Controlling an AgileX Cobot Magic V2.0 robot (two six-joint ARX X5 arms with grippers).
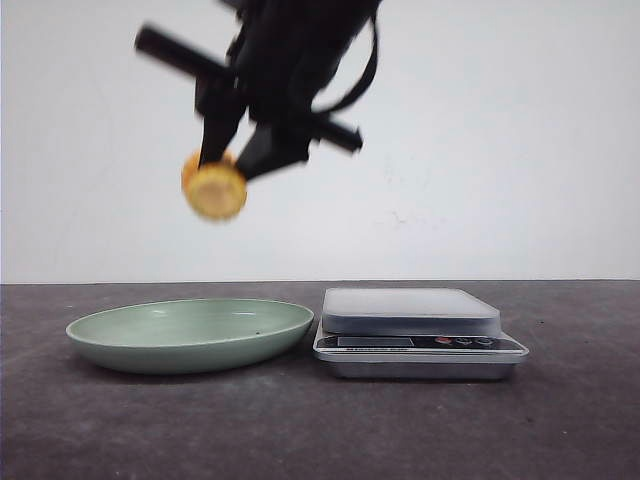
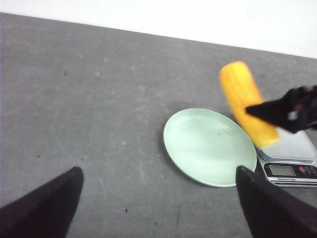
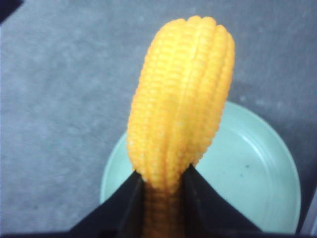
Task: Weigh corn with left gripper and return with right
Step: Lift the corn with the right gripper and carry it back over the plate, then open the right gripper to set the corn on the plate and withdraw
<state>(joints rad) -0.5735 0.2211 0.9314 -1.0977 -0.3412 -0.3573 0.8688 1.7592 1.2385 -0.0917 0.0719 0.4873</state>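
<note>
The corn (image 1: 215, 190), a yellow-orange cob piece, hangs in the air above the pale green plate (image 1: 150, 325). My right gripper (image 1: 235, 160) is shut on it, and the paler cut face points toward the front camera. In the right wrist view the black fingers (image 3: 121, 198) clamp the corn (image 3: 181, 99) at its lower part, with the plate (image 3: 247, 163) beneath. My left gripper (image 2: 158, 169) is open and empty over the grey table, left of the plate (image 2: 208, 144). The left wrist view also shows the corn (image 2: 247, 104) held by the right gripper (image 2: 287, 111).
A silver kitchen scale (image 1: 410, 310) with an empty platform stands right of the plate, close to it. It also shows in the left wrist view (image 2: 290, 148). The dark grey table (image 1: 320, 430) runs to a white wall behind.
</note>
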